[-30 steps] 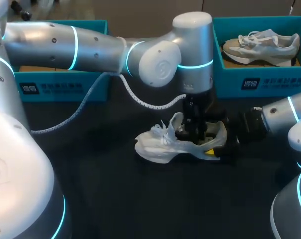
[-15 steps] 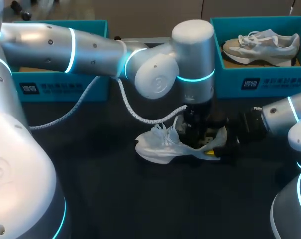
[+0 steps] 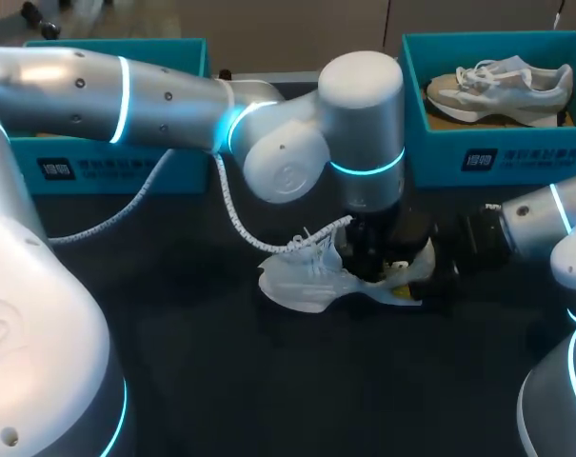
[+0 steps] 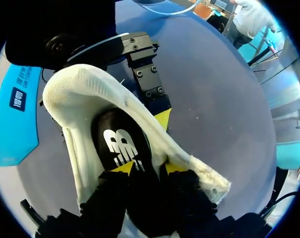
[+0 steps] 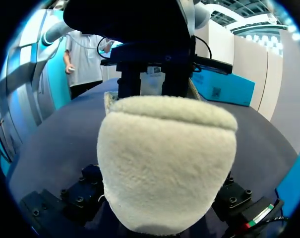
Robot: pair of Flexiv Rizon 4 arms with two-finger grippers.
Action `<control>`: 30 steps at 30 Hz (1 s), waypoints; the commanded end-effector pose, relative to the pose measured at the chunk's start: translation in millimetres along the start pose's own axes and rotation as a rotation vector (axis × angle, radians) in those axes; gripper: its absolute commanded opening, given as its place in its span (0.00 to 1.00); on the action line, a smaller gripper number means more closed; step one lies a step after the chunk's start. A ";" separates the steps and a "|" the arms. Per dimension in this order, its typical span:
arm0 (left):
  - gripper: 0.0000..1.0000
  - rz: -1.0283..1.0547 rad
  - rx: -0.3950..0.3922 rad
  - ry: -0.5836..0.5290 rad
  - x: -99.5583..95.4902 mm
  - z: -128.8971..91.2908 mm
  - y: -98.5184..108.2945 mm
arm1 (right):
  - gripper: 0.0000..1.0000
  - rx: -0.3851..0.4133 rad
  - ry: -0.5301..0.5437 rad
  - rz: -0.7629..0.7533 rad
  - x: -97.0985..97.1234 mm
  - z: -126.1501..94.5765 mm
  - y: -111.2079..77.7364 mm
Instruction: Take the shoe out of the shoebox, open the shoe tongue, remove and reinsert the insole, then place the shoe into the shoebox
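Note:
A white shoe (image 3: 302, 281) lies on the black table, toe toward my left arm's side. My left gripper (image 3: 368, 262) comes straight down into its opening. In the left wrist view its yellow tips (image 4: 122, 167) press from both sides on the black insole (image 4: 120, 139) with a white logo, inside the shoe (image 4: 90, 94). My right gripper (image 3: 428, 276) holds the heel from the right. One of its fingers (image 4: 162, 119) lies against the shoe's outer wall. The fuzzy heel (image 5: 164, 163) sits between its finger bases and hides its tips.
A teal shoebox (image 3: 516, 148) at the back right holds a second, grey-and-white shoe (image 3: 502, 84). Another teal box (image 3: 107, 167) stands at the back left, partly behind my left arm. A white coiled cable (image 3: 259, 233) hangs from that arm above the shoe.
My left gripper has sunk deeper into the shoe and its fingers have drawn together on the insole. The right arm and the heel have stayed put.

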State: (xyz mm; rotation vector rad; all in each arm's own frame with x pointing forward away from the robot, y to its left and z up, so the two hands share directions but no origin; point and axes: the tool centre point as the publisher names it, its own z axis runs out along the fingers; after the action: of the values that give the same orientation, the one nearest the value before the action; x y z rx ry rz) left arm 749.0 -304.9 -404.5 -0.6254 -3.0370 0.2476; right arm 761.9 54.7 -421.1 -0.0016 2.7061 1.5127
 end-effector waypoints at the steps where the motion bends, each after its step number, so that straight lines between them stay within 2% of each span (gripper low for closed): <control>1: 0.07 -0.006 -0.011 -0.027 -19.3 53.2 -0.1 | 0.00 0.003 0.001 0.000 3.8 6.0 0.1; 3: 0.00 -0.007 -0.014 -0.036 -20.4 50.1 0.9 | 0.00 0.003 0.001 0.000 3.8 6.0 0.1; 18: 0.00 -0.023 -0.003 -0.073 -20.9 12.6 12.8 | 0.00 0.003 0.001 0.000 3.8 6.0 0.1; 30: 0.00 0.008 0.041 -0.040 -16.3 -9.3 15.9 | 0.00 0.003 0.001 0.000 3.8 6.0 0.1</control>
State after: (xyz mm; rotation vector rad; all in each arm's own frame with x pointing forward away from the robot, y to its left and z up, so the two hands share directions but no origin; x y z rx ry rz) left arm 768.7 -302.4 -404.6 -0.6292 -3.0742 0.3104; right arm 760.9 55.5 -419.7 -0.0032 2.7067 1.5150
